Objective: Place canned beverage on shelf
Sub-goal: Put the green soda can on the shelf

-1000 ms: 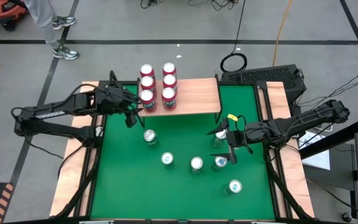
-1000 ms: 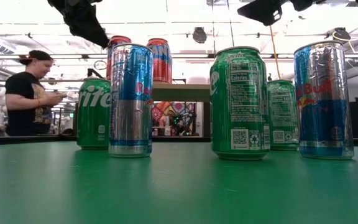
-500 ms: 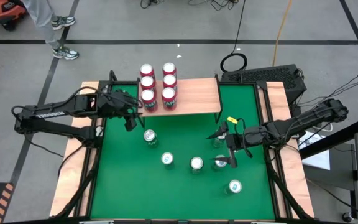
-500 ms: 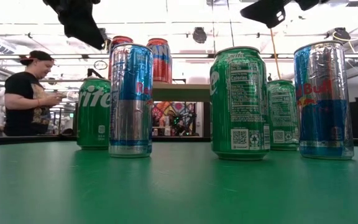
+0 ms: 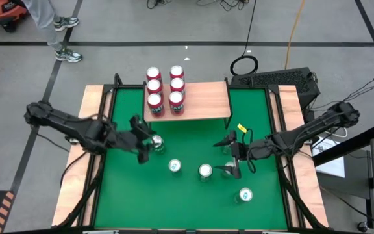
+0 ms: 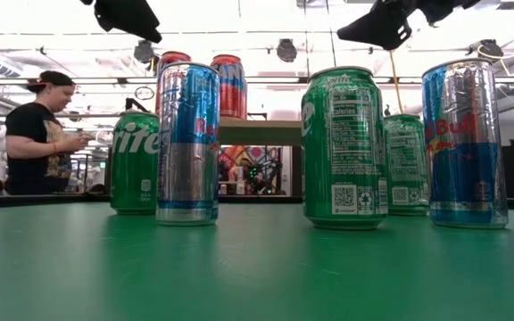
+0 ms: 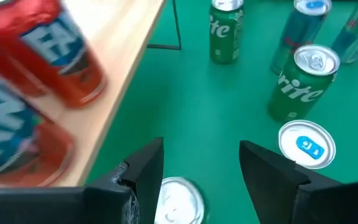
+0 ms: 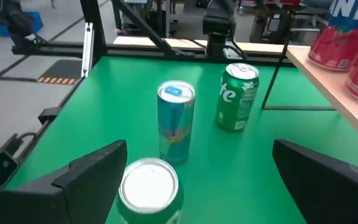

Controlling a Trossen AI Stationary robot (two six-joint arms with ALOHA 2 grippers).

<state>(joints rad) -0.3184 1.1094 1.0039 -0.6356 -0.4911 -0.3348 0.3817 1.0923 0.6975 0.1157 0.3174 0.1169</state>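
I list, left to right. Left gripper (image 5: 145,144): fingers parted, holding nothing, above a silver-topped can (image 5: 156,143) on the green table (image 5: 193,201); it has come off the shelf's edge since a second ago. Shelf (image 5: 203,101) at the table's far edge: six red cans (image 5: 165,90) in two rows at its left end, partial lettering "ANT" readable. On the table: green "Sprite" cans (image 6: 344,147), blue-and-silver "Red Bull" cans (image 6: 186,143). Right gripper (image 5: 229,155): fingers spread wide, empty, well above the cans right of the table's centre, shifted slightly leftward.
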